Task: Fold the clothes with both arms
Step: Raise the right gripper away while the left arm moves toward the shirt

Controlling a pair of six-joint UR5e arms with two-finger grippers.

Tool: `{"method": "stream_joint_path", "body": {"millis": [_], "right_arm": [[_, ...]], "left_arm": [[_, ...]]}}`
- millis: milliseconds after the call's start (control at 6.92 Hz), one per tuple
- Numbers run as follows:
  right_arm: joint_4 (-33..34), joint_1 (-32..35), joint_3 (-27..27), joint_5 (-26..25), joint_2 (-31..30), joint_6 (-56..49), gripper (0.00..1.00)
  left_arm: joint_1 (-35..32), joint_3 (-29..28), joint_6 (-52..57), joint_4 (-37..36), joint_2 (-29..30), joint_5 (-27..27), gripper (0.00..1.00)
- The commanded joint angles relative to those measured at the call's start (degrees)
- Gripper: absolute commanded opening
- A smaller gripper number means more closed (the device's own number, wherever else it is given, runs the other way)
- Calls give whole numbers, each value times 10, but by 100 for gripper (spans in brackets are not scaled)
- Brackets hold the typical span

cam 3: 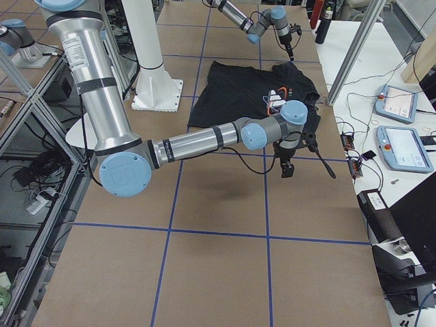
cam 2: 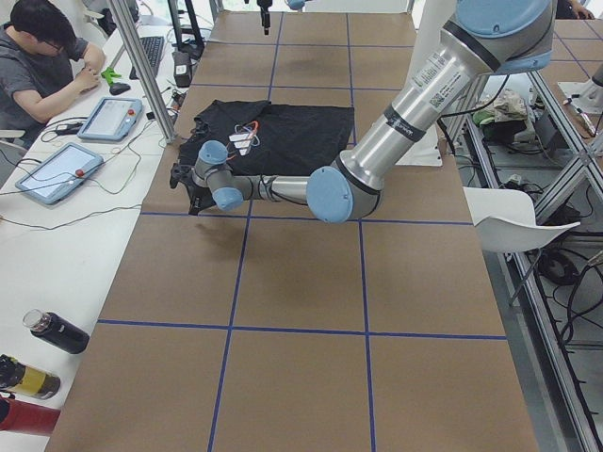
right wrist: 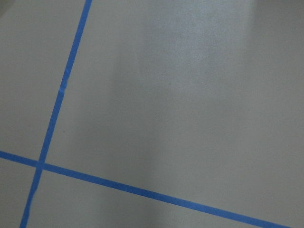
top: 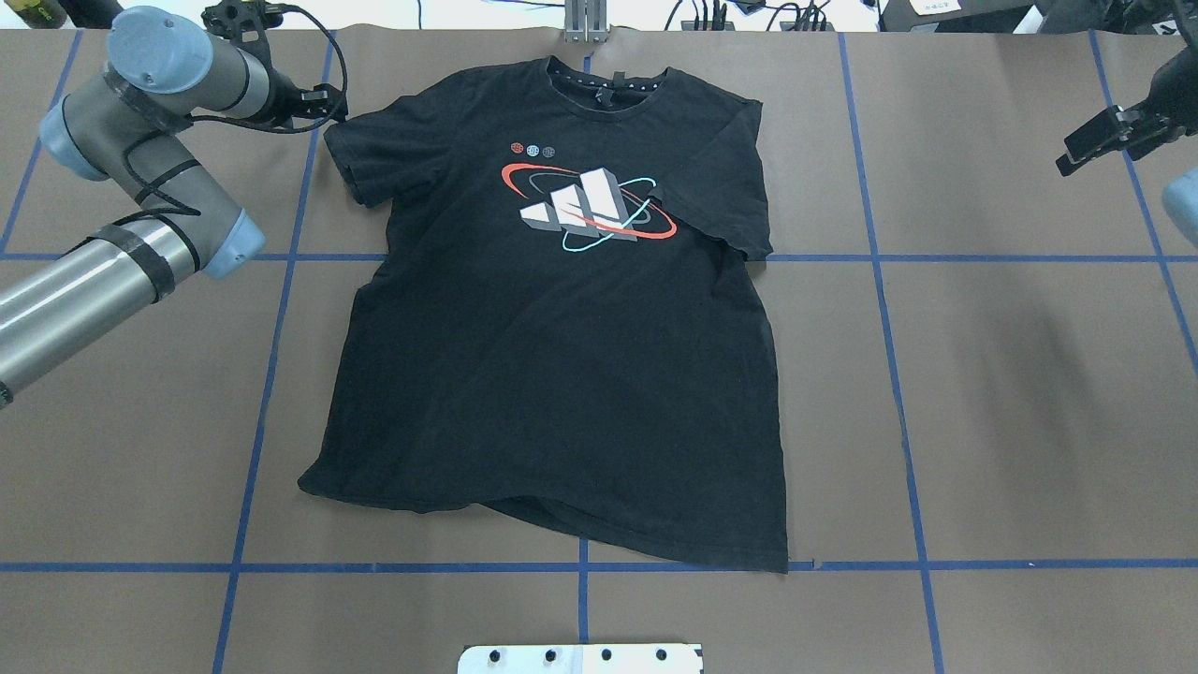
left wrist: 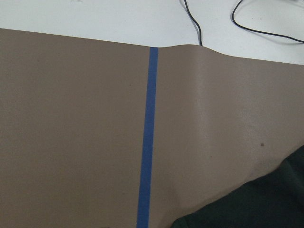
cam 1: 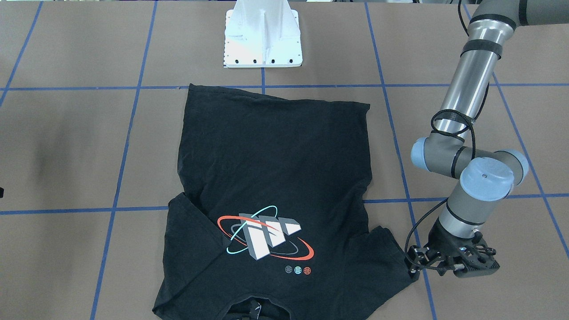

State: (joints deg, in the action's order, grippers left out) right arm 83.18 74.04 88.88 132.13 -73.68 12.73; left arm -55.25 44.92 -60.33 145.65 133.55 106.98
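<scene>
Edges first: the T-shirt (top: 562, 374) lies flat and print-up on the brown table cover (top: 983, 374). Its collar is at the cover's far edge, away from the robot, and its hem is toward the white pedestal base (cam 1: 263, 40). The hem's corner on the robot's right touches a blue tape line (top: 1029, 564); the rest of the hem stops short of it. The right-side sleeve (top: 730, 178) is folded in over the chest and reaches the print (top: 594, 206). Bare cover spreads wide on both sides of the shirt and between hem and base.

The left gripper (cam 1: 413, 263) sits low near the far edge, just beside the tip of the left-side sleeve (top: 360, 159). Its fingers point at the sleeve's hem and appear to stand apart. Its wrist camera catches black cloth only in the lower right corner. The right gripper (top: 1067, 161) hangs well apart from the shirt, over bare cover toward the far edge on the robot's right. Its fingers are parted.
</scene>
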Motion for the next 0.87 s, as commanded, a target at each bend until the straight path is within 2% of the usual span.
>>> {"method": "stream_joint_path", "body": {"millis": [0,289,434,723], "right_arm": [[-1,4,-1,3,-3,-6,100],[-1,3,-2,2,-3,-6,100],[-1,3,-2,2,-2,-6,100],[0,3,-2,2,0,-4,100]], "left_arm": [[2,-37,-1,19,18,0,67],[9,-55,-1,38,24,-3,65],[13,-56,-1,38,24,-3,60],[15,-56,0,37,25,-3,34]]}}
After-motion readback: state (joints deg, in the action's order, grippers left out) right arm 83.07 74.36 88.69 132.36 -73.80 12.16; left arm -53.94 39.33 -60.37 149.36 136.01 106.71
